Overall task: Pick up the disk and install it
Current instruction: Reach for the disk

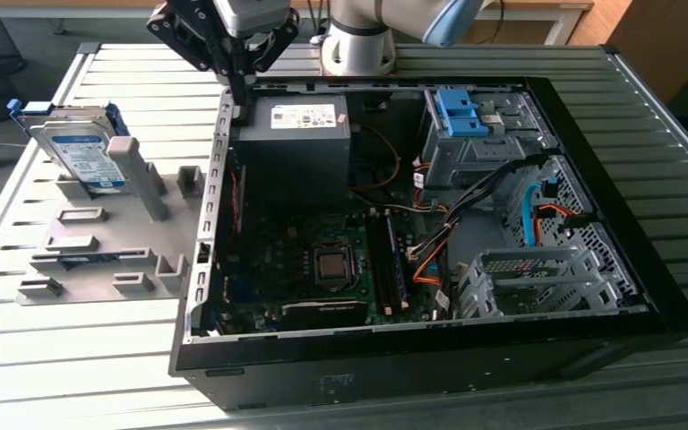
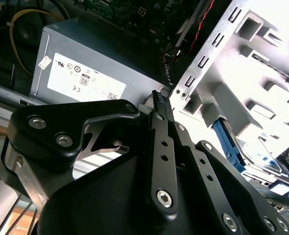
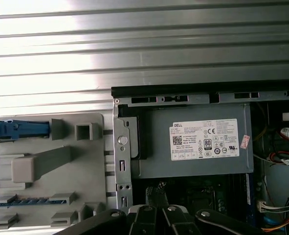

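Exterior view: the gripper [image 1: 239, 107], fingers closed on nothing, hangs over the computer case's [image 1: 440, 376] far rim. The disk [image 1: 81, 154] stands in the grey fixture [image 1: 171, 235] at the exterior view's left.

Silver, blue-railed disk [image 1: 78, 154] leans upright in grey holder [image 1: 105, 262].

Black gripper [image 1: 239, 94], silver-blue arm [image 1: 362, 40]

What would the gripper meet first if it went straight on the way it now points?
Probably the corner of the power supply, or the case wall beside it; the gripper points between them, and depth is unclear.
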